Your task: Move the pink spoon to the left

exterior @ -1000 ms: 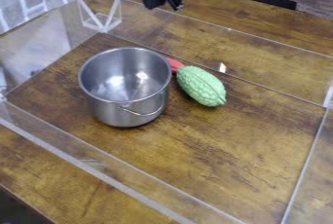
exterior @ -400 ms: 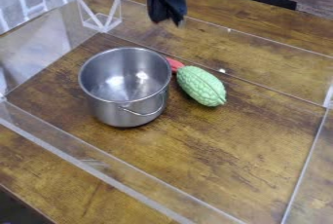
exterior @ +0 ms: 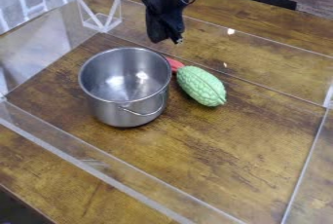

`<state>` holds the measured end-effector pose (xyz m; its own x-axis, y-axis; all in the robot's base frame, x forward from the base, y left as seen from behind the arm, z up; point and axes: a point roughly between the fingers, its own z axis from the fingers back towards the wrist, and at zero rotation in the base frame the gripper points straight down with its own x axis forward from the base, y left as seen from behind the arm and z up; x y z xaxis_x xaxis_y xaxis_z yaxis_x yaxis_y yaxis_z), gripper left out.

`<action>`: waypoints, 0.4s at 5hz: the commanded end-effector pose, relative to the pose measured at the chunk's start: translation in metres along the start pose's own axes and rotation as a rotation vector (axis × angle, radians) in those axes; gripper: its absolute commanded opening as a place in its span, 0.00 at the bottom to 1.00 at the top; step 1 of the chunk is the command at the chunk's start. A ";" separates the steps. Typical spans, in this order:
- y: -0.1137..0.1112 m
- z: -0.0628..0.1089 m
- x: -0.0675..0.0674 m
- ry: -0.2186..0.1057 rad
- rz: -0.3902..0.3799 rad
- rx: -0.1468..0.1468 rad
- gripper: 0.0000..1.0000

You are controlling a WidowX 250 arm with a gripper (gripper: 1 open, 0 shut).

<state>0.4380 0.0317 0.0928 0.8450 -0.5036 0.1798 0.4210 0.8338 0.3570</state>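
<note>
1. At the left stands one steel pot (exterior: 125,86), upright on the wooden table (exterior: 247,160), with nothing to be seen inside it.
2. Just right of the pot's rim shows one pink spoon (exterior: 174,64), of which only a small reddish tip is visible, wedged between the pot and the vegetable; the rest is hidden.
3. Above that tip hangs one gripper (exterior: 163,37), dark, pointing steeply downward, its jaws closed together and holding nothing. It is apart from the spoon.
4. Right of the spoon lies one bumpy green vegetable (exterior: 202,85), close beside the pot.
5. The step in hand looks like the approach: the spoon is not yet grasped or shifted.
6. The next move likely calls for the jaws to part and drop into the narrow gap, or for the closed tip to push the spoon leftward, without knocking pot or vegetable.
</note>
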 end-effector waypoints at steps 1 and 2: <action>0.013 -0.003 0.017 -0.059 -0.034 -0.017 0.00; 0.005 -0.020 0.025 -0.071 -0.084 -0.066 0.00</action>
<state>0.4589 0.0209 0.0513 0.7893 -0.5934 0.1581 0.5432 0.7947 0.2709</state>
